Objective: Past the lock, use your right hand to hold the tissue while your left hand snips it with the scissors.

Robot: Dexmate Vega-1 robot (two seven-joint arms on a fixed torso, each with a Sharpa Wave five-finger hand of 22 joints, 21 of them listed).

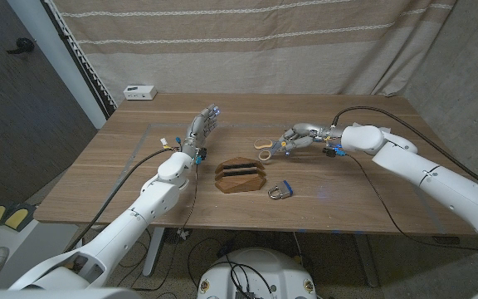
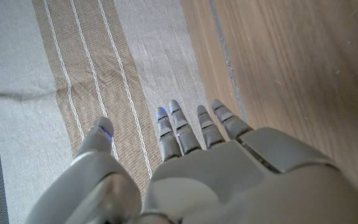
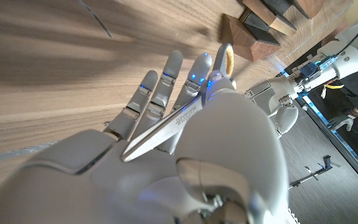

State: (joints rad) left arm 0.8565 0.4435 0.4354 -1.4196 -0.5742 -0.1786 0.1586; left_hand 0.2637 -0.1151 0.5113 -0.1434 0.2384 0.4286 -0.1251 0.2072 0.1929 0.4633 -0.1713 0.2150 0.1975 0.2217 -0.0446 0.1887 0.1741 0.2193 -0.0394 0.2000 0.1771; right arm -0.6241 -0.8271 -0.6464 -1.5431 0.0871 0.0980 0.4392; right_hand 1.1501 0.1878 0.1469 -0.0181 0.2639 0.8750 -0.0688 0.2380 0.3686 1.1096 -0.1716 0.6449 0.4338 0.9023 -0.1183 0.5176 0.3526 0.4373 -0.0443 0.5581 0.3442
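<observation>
right wrist view has the right hand (image 3: 185, 143) clamped round the steel scissors with pale loop handles (image 3: 185, 112) (likely for handover), while the left hand (image 1: 202, 129) waits spread and unladen.

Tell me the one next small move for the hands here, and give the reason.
Probably the right hand should carry the scissors toward the left hand for a handover. The task has the left hand snip, yet the scissors lie in the right hand, blades along its palm, while the left hand is raised with fingers apart, holding nothing. I cannot make out a tissue on the table.
</observation>
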